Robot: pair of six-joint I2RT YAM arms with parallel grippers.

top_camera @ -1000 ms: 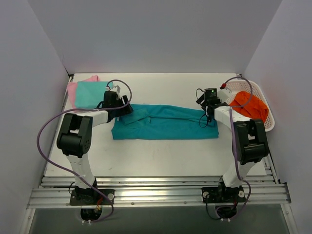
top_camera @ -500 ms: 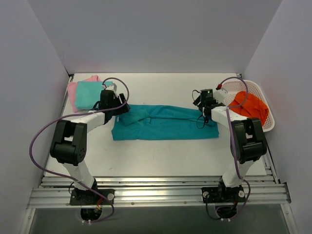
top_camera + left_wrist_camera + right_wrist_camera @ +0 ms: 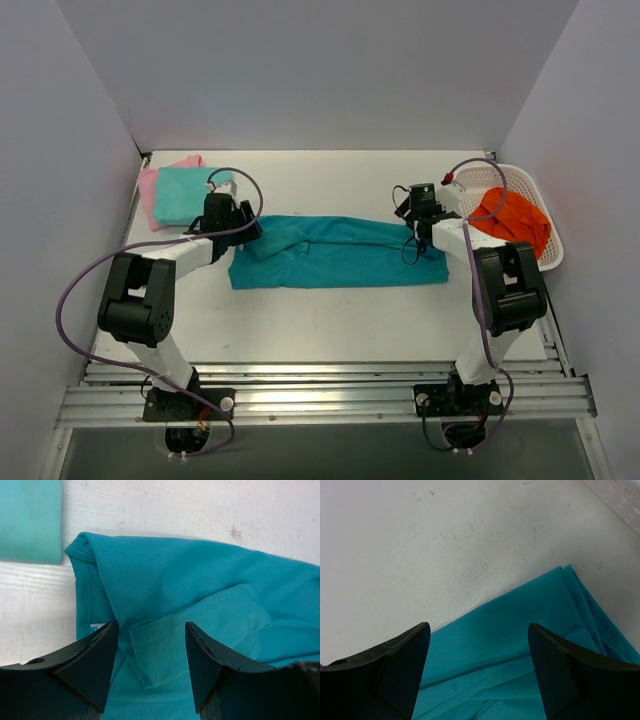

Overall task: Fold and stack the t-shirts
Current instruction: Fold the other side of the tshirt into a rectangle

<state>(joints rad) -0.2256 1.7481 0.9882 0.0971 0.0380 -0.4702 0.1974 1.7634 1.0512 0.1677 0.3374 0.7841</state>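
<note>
A deep teal t-shirt point(image 3: 340, 252) lies folded into a long band across the middle of the table. My left gripper point(image 3: 243, 226) is open over the band's left end, its jaws on either side of a folded sleeve point(image 3: 160, 645). My right gripper point(image 3: 424, 226) is open over the band's right far edge point(image 3: 520, 630), empty. A folded aqua-mint t-shirt point(image 3: 186, 192) lies on a pink t-shirt point(image 3: 150, 190) at the back left; a corner of the aqua-mint t-shirt point(image 3: 30, 520) shows in the left wrist view.
A white basket point(image 3: 540, 190) at the back right holds an orange cloth point(image 3: 512, 217). White walls enclose the table on three sides. A metal rail point(image 3: 320, 395) runs along the near edge.
Both grippers have moved slightly to the left. The shirt's left end has shifted a little. Both stay open.
</note>
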